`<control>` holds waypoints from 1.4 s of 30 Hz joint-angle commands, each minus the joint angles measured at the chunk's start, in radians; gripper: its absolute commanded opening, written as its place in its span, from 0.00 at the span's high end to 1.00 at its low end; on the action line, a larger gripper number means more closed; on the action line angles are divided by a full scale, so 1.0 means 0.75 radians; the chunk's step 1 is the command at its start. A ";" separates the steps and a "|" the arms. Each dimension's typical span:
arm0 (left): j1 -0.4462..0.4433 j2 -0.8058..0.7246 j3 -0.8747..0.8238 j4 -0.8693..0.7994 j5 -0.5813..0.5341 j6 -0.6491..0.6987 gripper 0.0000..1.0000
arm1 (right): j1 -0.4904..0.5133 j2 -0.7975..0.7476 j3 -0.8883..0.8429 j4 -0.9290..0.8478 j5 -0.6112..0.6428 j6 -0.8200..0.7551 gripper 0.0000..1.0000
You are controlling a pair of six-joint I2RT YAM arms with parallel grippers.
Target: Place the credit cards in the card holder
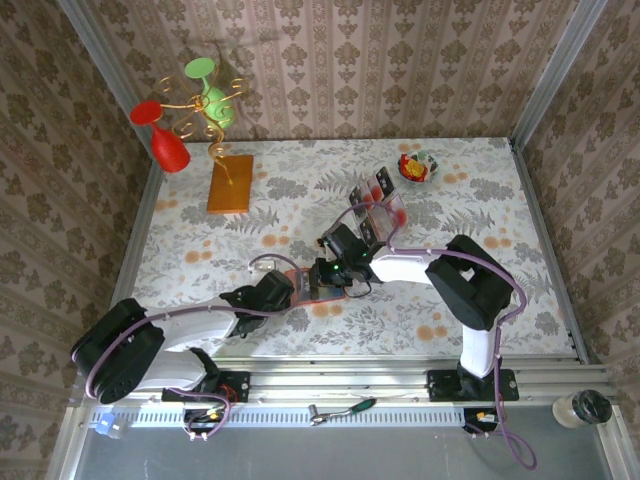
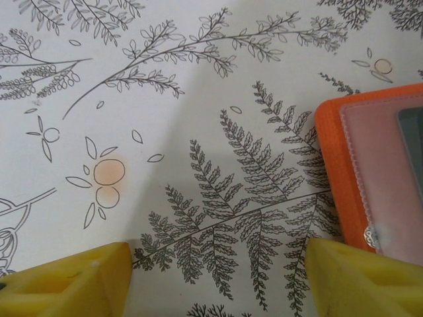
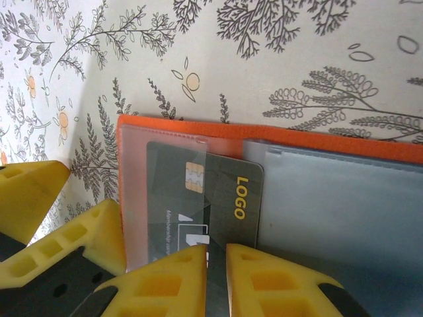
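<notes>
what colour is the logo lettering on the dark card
Yellow, on the dark rectangular card inside the orange folding card holder; clearest in the right wrist view.

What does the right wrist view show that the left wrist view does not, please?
Right wrist view: a black credit card with a chip and a yellow LOGO, partly under the clear pocket of the open card holder, under the right gripper's slightly open fingers. Left wrist view: the left gripper open, fingers wide apart, one by the holder's corner. Both: the orange holder on the fern-printed tablecloth.
</notes>
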 commanded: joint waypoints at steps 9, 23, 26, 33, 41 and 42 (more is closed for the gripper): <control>0.007 0.052 0.003 0.057 0.015 0.015 0.29 | 0.045 0.084 0.104 -0.071 -0.012 0.024 0.82; 0.007 0.034 -0.008 0.049 0.010 0.015 0.29 | 0.042 -0.042 0.120 -0.206 0.058 -0.073 0.83; 0.006 0.032 -0.010 0.047 0.008 0.016 0.29 | 0.042 -0.041 0.127 -0.249 0.085 -0.104 0.83; 0.006 0.030 -0.008 0.045 0.004 0.015 0.29 | 0.047 0.008 0.141 -0.251 0.074 -0.107 0.83; 0.007 0.030 -0.010 0.050 0.007 0.016 0.30 | 0.057 0.080 0.184 -0.259 0.048 -0.104 0.84; 0.007 0.030 -0.010 0.053 0.009 0.018 0.29 | 0.063 0.093 0.197 -0.268 0.044 -0.105 0.84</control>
